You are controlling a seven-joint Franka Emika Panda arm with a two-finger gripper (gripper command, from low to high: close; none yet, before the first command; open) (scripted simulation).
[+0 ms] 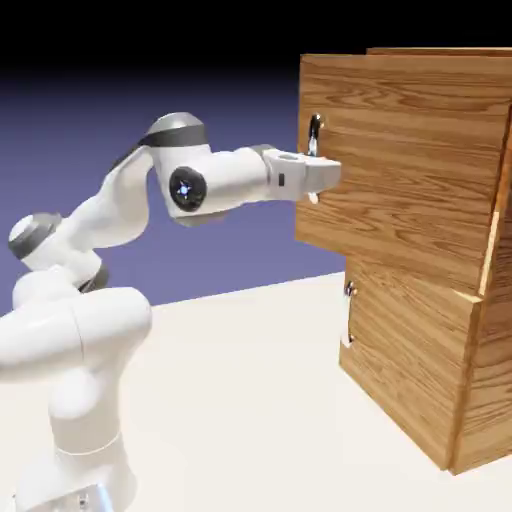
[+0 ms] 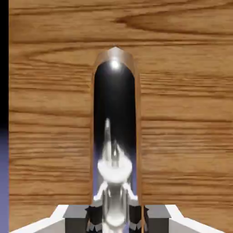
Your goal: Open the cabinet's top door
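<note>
The cabinet (image 1: pixel 480 380) of brown wood-grain stands at the exterior view's right. Its top door (image 1: pixel 410 170) stands swung a little out from the cabinet front, so its handle edge juts past the lower panel. A vertical silver bar handle (image 1: pixel 314 135) sits near that edge. My gripper (image 1: pixel 316 175) reaches in level from the left and is shut on the handle. In the hand view the shiny handle (image 2: pixel 114 136) rises between my two grey fingertips (image 2: pixel 93 218), with the top door's wood (image 2: pixel 182 113) filling the rest.
The lower door (image 1: pixel 400 360) is flush with the cabinet and carries its own small handle (image 1: pixel 348 315). The pale table (image 1: pixel 250 400) spreads below my arm, whose base stands at the lower left.
</note>
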